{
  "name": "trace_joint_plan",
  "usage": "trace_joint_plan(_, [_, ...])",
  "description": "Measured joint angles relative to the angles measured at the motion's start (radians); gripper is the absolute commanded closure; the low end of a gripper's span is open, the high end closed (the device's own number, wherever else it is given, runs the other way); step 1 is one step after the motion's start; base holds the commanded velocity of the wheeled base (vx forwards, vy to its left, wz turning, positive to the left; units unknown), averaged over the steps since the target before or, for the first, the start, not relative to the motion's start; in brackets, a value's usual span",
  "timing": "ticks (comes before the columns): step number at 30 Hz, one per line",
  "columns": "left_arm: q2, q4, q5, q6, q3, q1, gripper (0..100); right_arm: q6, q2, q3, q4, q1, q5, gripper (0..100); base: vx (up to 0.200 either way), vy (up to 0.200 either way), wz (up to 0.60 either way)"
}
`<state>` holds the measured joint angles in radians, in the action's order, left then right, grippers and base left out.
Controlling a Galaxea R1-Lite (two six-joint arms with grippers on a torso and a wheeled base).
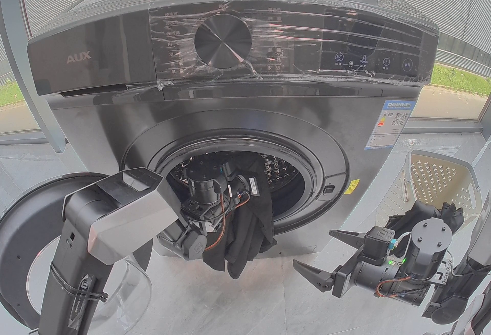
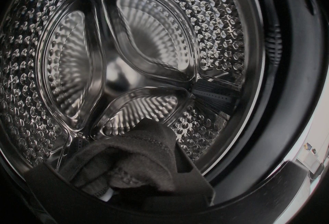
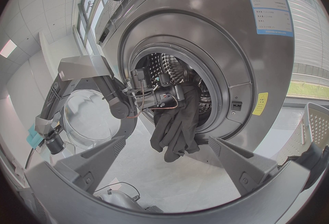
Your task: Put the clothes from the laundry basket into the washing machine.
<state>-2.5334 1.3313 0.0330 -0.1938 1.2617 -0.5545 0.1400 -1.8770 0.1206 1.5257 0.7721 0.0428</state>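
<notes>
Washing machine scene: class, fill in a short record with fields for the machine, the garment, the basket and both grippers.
Washing machine: front loader, door swung open to the robot's left.
Black garment: draped over the lower rim of the drum opening, partly inside, the rest hanging outside.
Laundry basket: white, perforated, to the robot's right of the machine, dark clothes inside.
Left gripper: at the drum mouth, against the garment.
Right gripper: open, empty, above the floor near the basket.
</notes>
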Motion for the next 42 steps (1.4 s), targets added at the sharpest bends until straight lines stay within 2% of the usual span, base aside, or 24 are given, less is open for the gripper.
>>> trace_joint_plan(3, [-0.025, -0.037, 0.01, -0.013, 0.071, 0.005, 100, -0.001, 0.0, 0.001, 0.0, -0.002, -0.001, 0, 0.0, 0.0, 0.0])
trace_joint_plan(10, [-0.073, -0.153, 0.088, -0.069, 0.239, 0.014, 100, -0.001, -0.002, 0.002, 0.0, -0.005, -0.002, 0, 0.0, 0.0, 0.0])
trace_joint_plan(14, [-0.099, -0.162, 0.121, -0.075, 0.28, 0.017, 100, -0.001, -0.003, 0.003, 0.0, -0.006, -0.002, 0, 0.0, 0.0, 0.0])
trace_joint_plan(18, [-0.112, -0.163, 0.13, -0.076, 0.298, 0.023, 100, -0.001, -0.008, 0.004, 0.002, -0.003, -0.002, 0, 0.0, 0.0, 0.0])
trace_joint_plan(19, [-0.114, -0.163, 0.131, -0.076, 0.298, 0.024, 0, -0.001, -0.009, 0.003, 0.003, -0.003, -0.002, 0, 0.0, 0.0, 0.0])
trace_joint_plan(28, [-0.116, -0.168, 0.156, -0.076, 0.291, 0.024, 0, 0.0, -0.012, 0.003, 0.003, -0.004, -0.002, 0, 0.0, 0.0, 0.0])
trace_joint_plan(34, [-0.086, -0.185, 0.16, -0.073, 0.211, 0.019, 0, 0.0, -0.012, 0.004, 0.003, -0.002, -0.002, 0, 0.0, 0.0, 0.0])
trace_joint_plan(38, [-0.035, -0.266, 0.151, -0.07, 0.103, 0.013, 0, 0.0, -0.012, 0.004, 0.003, -0.001, -0.002, 0, 0.0, 0.0, 0.0])
trace_joint_plan(42, [0.044, -0.386, 0.112, -0.063, -0.02, 0.008, 0, 0.0, -0.013, 0.005, 0.003, 0.001, -0.001, 0, 0.0, 0.0, 0.0])
